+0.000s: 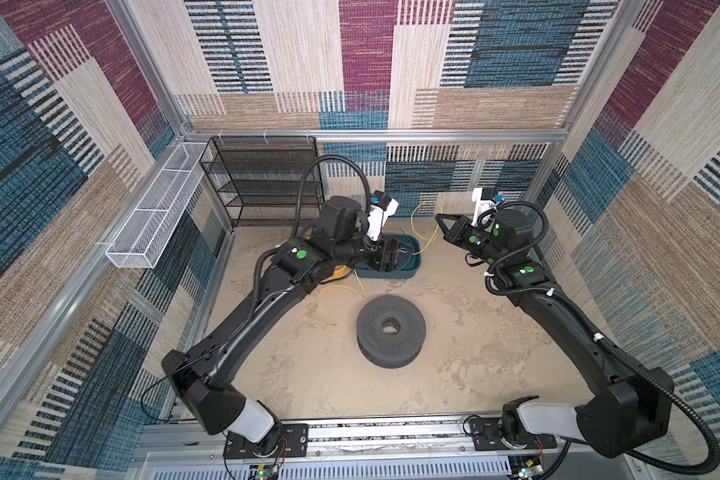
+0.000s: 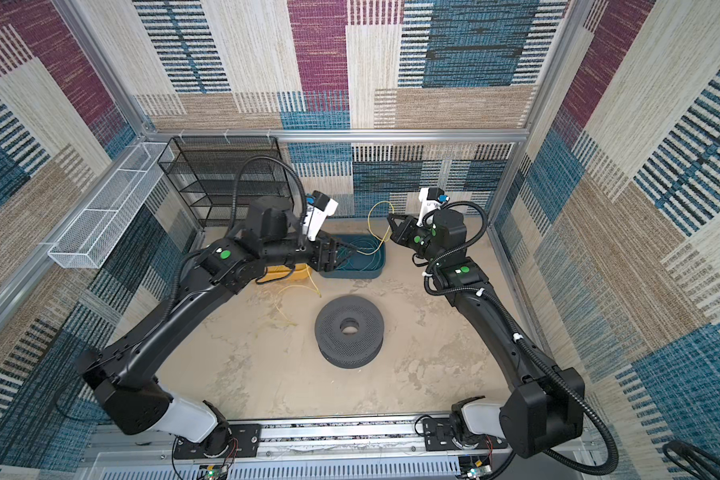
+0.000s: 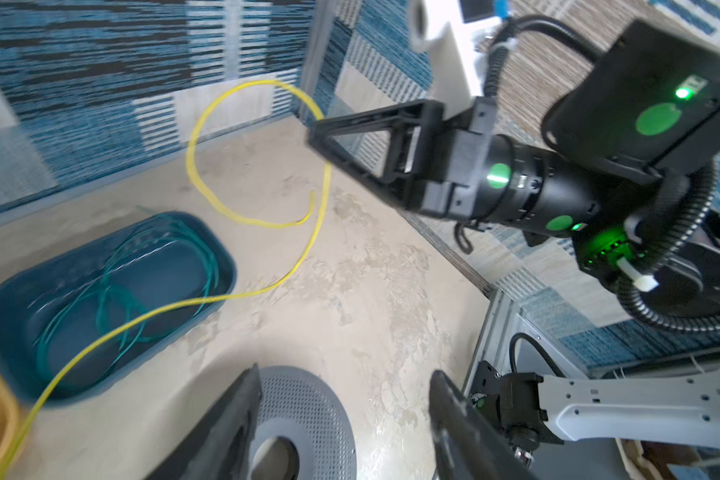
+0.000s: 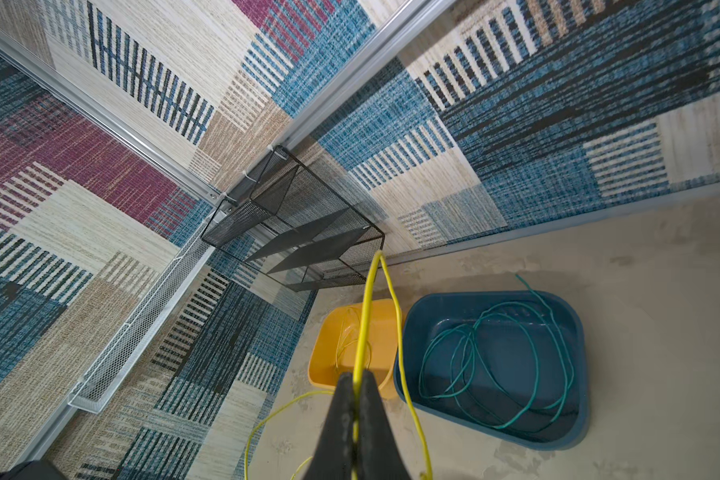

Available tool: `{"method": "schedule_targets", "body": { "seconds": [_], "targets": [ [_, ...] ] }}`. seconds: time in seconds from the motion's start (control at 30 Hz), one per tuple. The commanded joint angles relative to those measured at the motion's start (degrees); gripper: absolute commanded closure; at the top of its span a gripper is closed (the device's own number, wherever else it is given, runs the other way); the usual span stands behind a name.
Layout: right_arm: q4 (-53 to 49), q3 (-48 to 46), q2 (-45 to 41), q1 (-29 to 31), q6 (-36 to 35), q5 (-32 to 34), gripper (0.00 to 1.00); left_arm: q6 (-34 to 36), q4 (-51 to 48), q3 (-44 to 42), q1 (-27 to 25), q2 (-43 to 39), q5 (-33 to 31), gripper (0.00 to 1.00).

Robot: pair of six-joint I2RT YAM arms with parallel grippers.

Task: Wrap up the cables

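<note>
A thin yellow cable (image 1: 427,202) (image 2: 381,202) loops up off the table at the back, and my right gripper (image 1: 438,217) (image 2: 390,217) (image 4: 355,380) is shut on it. From the jaws the cable (image 3: 192,158) (image 4: 366,311) arcs down toward the trays, and more yellow strands (image 1: 341,286) lie loose on the table. Teal-green cables (image 4: 470,332) (image 3: 208,266) are coiled in a blue tray (image 1: 391,272) (image 2: 350,274). My left gripper (image 1: 395,253) (image 3: 346,399) hangs over that tray, open, with nothing between its fingers.
A dark grey perforated spool (image 1: 375,320) (image 2: 333,320) (image 3: 308,399) stands mid-table. A yellow tray (image 4: 321,365) (image 1: 339,272) sits left of the blue one, partly under my left arm. A black mesh shelf (image 1: 267,178) and a white mesh basket (image 1: 154,216) line the back left walls.
</note>
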Motion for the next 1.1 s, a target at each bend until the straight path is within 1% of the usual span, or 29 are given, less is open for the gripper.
{"method": "schedule_targets", "body": {
  "seconds": [0.0,0.1,0.23,0.4,0.47,0.5,0.57,0.67,0.7,0.8,0.93,1.03,1.07],
  "targets": [
    [3.2,-1.2,-1.6,0.4,2.7,-1.8,1.00,3.6,6.3,1.7,-0.9,3.5,1.6,0.37],
    [3.8,-2.6,-3.3,0.5,4.0,-2.3,1.00,2.4,10.3,1.3,-0.9,6.1,2.6,0.41],
    [4.6,-4.5,-4.7,0.7,5.6,-3.2,1.00,1.1,14.9,0.1,-1.2,8.4,4.6,0.43],
    [5.2,-5.5,-5.0,1.0,6.4,-3.5,1.00,1.4,17.0,1.2,-1.9,11.2,3.0,0.46],
    [5.3,-5.8,-5.2,1.0,6.5,-3.4,1.00,1.9,17.0,1.8,-2.1,12.3,3.1,0.52],
    [5.2,-5.9,-5.3,1.0,6.5,-3.5,1.00,2.2,16.9,2.0,-2.2,12.6,2.2,0.58],
    [5.2,-6.0,-5.6,1.1,6.5,-3.4,1.00,2.9,16.5,2.0,-2.4,12.9,0.5,0.66],
    [5.1,-6.0,-5.9,1.1,6.4,-3.6,1.00,3.3,16.7,1.2,-2.5,12.7,-0.6,0.74],
    [5.1,-6.0,-5.9,1.2,6.5,-3.7,1.00,3.2,17.0,0.8,-2.5,12.6,-0.8,0.78],
    [4.9,-6.0,-6.0,1.2,6.5,-3.9,1.00,3.0,18.1,-0.4,-2.6,11.9,-0.8,0.84],
    [5.0,-6.4,-6.4,1.1,6.6,-3.9,1.00,3.3,18.4,-1.2,-2.6,11.3,-1.0,1.00],
    [4.9,-6.6,-6.5,1.1,6.6,-4.1,1.00,3.3,19.5,-2.6,-2.6,10.6,-0.7,1.00],
    [4.9,-6.6,-6.5,1.1,6.2,-4.3,0.97,3.2,20.4,-3.6,-2.5,10.2,-0.4,1.00]
  ]
}}
